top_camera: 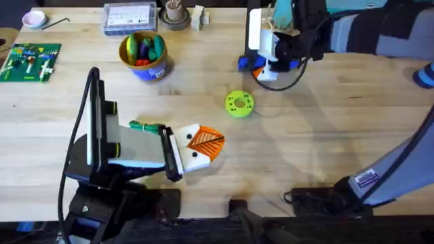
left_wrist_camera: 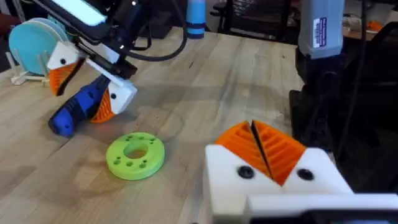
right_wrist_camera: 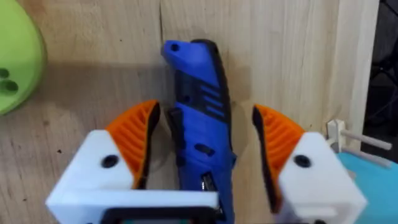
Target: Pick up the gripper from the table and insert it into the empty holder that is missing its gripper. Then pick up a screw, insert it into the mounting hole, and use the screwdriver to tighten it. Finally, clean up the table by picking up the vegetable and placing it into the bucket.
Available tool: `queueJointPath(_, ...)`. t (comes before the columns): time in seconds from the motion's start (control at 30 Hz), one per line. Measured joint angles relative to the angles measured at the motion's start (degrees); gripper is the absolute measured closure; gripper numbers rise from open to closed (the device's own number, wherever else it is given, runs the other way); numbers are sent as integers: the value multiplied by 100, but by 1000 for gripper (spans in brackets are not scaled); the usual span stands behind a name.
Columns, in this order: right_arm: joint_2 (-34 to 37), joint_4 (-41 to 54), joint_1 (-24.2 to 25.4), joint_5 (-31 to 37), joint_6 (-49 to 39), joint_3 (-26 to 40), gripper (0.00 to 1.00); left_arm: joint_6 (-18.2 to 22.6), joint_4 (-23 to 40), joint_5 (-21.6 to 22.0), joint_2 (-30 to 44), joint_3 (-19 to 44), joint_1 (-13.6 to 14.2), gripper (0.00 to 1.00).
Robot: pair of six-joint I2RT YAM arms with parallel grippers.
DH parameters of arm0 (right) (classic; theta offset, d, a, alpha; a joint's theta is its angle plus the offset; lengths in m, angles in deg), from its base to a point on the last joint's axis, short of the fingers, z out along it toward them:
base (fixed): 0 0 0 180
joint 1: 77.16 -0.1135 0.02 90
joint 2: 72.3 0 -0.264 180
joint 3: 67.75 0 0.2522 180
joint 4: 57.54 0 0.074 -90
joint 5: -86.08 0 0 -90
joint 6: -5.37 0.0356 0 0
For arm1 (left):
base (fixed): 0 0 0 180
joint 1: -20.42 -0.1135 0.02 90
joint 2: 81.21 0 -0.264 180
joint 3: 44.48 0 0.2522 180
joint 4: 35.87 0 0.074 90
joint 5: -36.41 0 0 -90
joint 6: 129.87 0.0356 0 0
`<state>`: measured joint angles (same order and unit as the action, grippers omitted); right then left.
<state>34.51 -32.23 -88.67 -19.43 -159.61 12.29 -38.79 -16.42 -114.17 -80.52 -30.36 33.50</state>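
Note:
My right gripper (top_camera: 266,64) is open and straddles the blue screwdriver (top_camera: 247,63), which lies on the table at the back right. In the right wrist view the orange pads (right_wrist_camera: 135,134) stand on either side of the screwdriver (right_wrist_camera: 196,68) with a gap on each side. My left gripper (top_camera: 203,144) is shut with nothing in it, low over the table's middle. Both of its white holder blocks (left_wrist_camera: 311,174) carry an orange ribbed gripper wedge (left_wrist_camera: 280,146). The green vegetable (top_camera: 145,127) lies beside the left wrist. The blue bucket (top_camera: 145,68) with a yellow rim holds several toys. A screw is too small to make out.
A bright green disc (top_camera: 239,104) with holes lies between the two grippers. Along the back are a green brick board (top_camera: 30,61), a clear parts box (top_camera: 129,17) and a brown dish (top_camera: 175,17). A teal plate rack (left_wrist_camera: 31,43) stands beyond the screwdriver.

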Motion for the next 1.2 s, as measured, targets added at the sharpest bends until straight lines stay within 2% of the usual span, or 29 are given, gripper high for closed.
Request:
queueJointPath(0.07, 0, -19, -3, -49, 15, 0, 57, -2, 0, 0, 0, 0, 0, 986)
queueJointPath(0.13, 0, -37, -7, -74, 24, 4, 13, 0, 0, 0, -2, 0, 0, 986)
queueJointPath(0.43, -235, 5, -7, -88, 461, 4, 9, 0, 0, 1, -1, 0, 0, 986)
queueJointPath(0.77, -1857, 342, -7, -88, 1717, 4, 7, -2, 0, 2, -2, 0, 0, 986)
queueJointPath(1.0, -3332, 1570, -7, -49, 2860, 11, 7, -2, 0, 2, 0, 0, 0, 986)
queueJointPath(1.2, -4263, 2853, -7, 228, 3930, 11, 7, 0, 0, 2, 0, 0, 0, 986)
